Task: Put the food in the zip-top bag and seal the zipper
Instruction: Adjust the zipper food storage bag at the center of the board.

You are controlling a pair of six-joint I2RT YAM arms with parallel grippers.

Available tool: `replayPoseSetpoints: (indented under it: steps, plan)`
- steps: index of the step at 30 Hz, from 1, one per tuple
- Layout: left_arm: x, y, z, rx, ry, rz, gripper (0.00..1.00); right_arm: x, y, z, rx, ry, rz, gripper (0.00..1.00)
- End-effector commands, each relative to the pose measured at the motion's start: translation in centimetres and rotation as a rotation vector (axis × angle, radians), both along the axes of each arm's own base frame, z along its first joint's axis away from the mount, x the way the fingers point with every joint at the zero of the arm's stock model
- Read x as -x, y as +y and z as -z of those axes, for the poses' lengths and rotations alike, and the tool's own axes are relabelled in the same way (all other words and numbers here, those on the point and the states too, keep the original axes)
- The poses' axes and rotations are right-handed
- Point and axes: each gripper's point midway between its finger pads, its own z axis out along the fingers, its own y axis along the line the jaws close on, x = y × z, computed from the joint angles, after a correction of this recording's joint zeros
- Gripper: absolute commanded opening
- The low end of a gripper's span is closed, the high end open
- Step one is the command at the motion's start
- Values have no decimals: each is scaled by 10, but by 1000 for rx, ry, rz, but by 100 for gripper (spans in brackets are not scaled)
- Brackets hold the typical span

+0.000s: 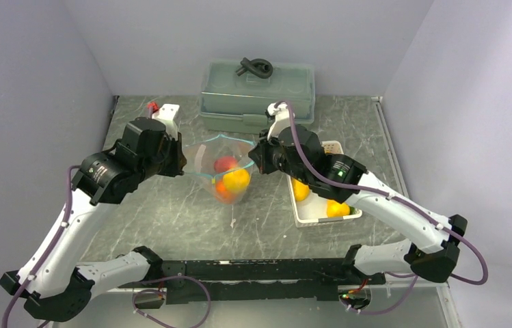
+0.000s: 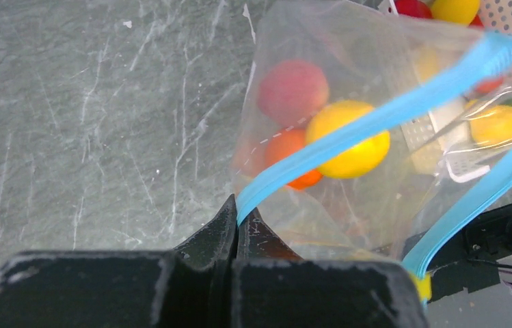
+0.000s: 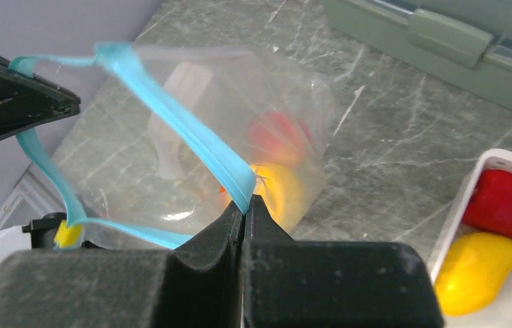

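- Bag [image 1: 206,154] hangs over the middle of the counter [image 1: 171,219], stretched between the two arms with its mouth spread into an open loop.
- The left end effector [image 2: 237,217] is pinched tight on the zipper [image 2: 376,123] at the left end of the mouth, with the teal strip coming out from between its closed tips.
- The right end effector [image 3: 245,208] is clamped on the same strip in the same way at the opposite end, with no gap between its fingers.
- The zipper is unsealed: its two halves bow apart between the grips, and a small yellow slider [image 3: 67,234] sits at a bend in the strip.
- Three pieces of food [image 1: 236,179] lie low in the bag, pressed together: a pinkish-red fruit [image 2: 292,90], a yellow fruit [image 2: 359,160] and an orange fruit [image 2: 284,147].
- The bag sags towards the counter; whether its bottom touches cannot be told.
- The basket [image 1: 321,220] stands just right of the bag, partly under the right arm, and holds more pieces, among them a red pepper [image 3: 506,205] and a yellow piece [image 3: 475,273] lying side by side.
- The grey-green box [image 1: 256,102] sits shut against the back wall behind the bag, with a dark looped object [image 1: 254,67] on its lid.
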Motion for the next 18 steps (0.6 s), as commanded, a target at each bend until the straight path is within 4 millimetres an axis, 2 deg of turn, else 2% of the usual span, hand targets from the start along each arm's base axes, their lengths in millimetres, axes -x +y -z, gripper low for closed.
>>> replayPoseSetpoints:
  steps: [1, 4, 5, 7, 9, 10, 12, 15, 18]
  plan:
    - [-3, -13, 10, 15, 35, 49, 0, 3, 28, 37, 38, 84, -97, 0]
    - [-6, -28, 63, 27, 138, 62, 0, 1, 40, 96, 116, 182, -102, 0]
    - [-5, -29, 91, 11, 187, 53, 0, 0, 41, 112, 136, 204, -97, 0]
    - [-9, -27, 125, -25, 246, 12, 0, -4, 40, 134, 182, 233, -71, 0]
    - [-8, -27, 139, -48, 303, -2, 0, -8, 41, 131, 194, 231, -61, 0]
    - [-9, -30, 137, -42, 309, 5, 0, -9, 42, 123, 186, 221, -63, 0]
    - [-12, -36, 114, -9, 271, 31, 0, -12, 41, 97, 158, 182, -56, 0]
    - [-16, -36, 56, 51, 138, 49, 0, -13, 36, 51, 101, 115, -47, 0]
    - [-9, -30, 5, 97, 38, 63, 0, -10, 26, 16, 50, 62, -29, 0]
